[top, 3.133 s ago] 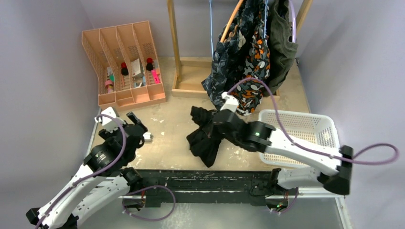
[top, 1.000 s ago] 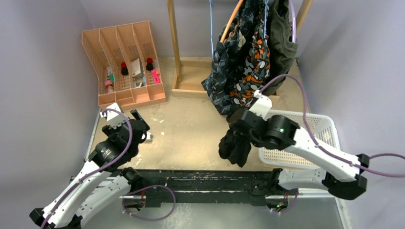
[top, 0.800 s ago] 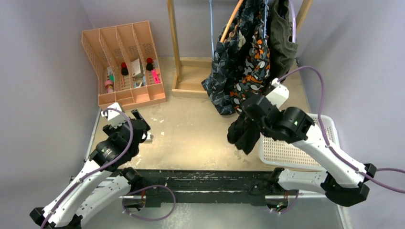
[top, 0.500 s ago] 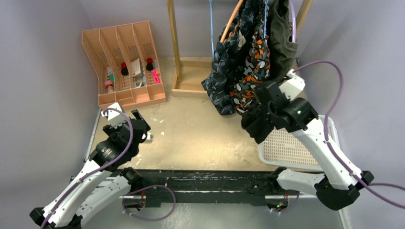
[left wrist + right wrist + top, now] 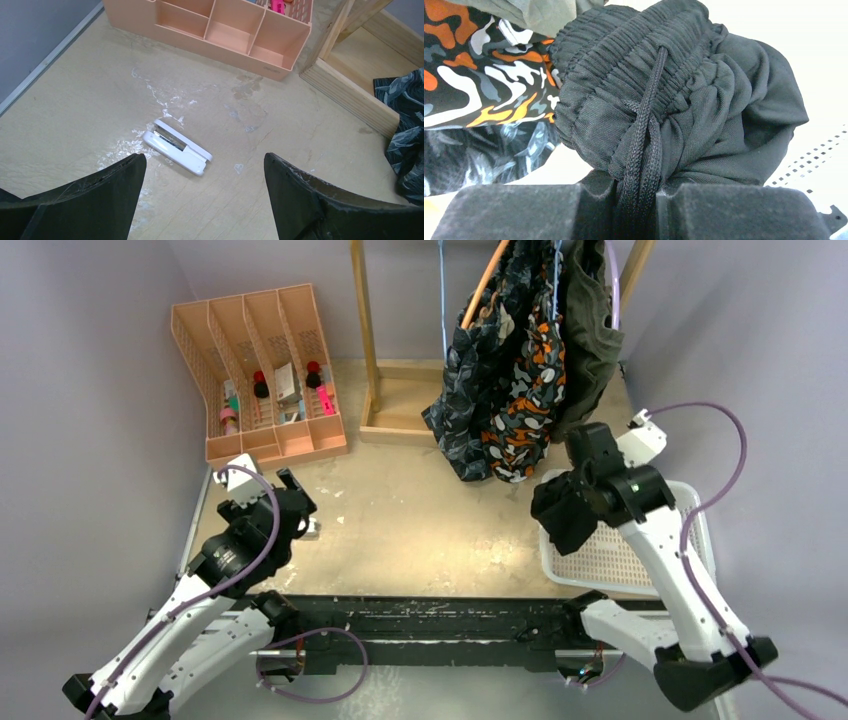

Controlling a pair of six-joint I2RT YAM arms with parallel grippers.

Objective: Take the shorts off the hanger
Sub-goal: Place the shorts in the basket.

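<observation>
Right wrist: right claw clamped on black shorts, over white basket corner; left claw wide above stapler.

matt ribbed black shorts, perforated plastic basket

Pale lilac-grey walls close in on three sides under soft, even light. A scuffed tan tabletop fills the middle, with white smears near a small white stapler-like block. A peach plastic divided organiser sits at ten o'clock, a bare wooden rack frame at twelve, a white mesh plastic basket at four, and a black rail at six.
</observation>
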